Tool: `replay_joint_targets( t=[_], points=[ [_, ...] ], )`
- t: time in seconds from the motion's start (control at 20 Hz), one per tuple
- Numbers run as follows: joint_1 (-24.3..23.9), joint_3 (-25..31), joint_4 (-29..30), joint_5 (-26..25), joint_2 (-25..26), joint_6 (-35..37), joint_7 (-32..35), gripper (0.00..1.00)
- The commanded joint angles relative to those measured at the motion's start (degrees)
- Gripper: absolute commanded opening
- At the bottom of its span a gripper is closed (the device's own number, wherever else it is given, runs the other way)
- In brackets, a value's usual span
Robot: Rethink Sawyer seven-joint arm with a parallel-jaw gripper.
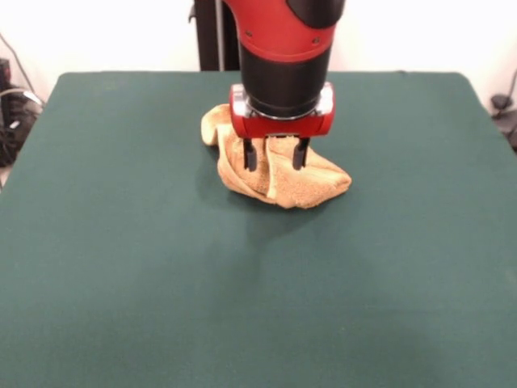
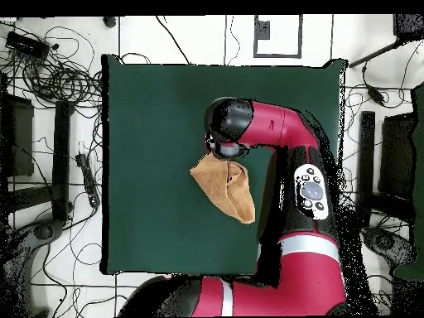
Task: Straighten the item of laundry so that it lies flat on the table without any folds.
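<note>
One towel point(image 1: 279, 174) lies crumpled on the table point(image 1: 121, 267), in a lumpy heap with raised ridges and folds, not flat. In the front view it sits a little toward the table's far edge, roughly midway between the side edges. In the overhead view the towel point(image 2: 225, 189) shows as a rough wedge near the table's middle, somewhat toward the side where the arm reaches in.

The gripper point(image 1: 275, 155) hangs straight down over the heap, its two dark fingers point(image 1: 250, 155) spread apart with a ridge of cloth showing beneath them. The tips hover above the cloth; nothing is pinched between them, so the gripper is released. From above, the arm's head covers the end of the towel nearest the table's centre, and the rest of the cloth spreads out from beneath it.
</note>
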Motion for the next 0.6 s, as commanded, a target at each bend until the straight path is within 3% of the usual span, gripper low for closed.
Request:
replay_joint_targets(
  t=[0.05, 0.6],
  points=[
    [2.5, 6.3, 8.4, 0.3, -4.0, -0.1, 0.1, 1.00],
    [2.5, 6.3, 7.7, 0.5, -5.0, 4.4, 0.3, 1.00]
  ],
)
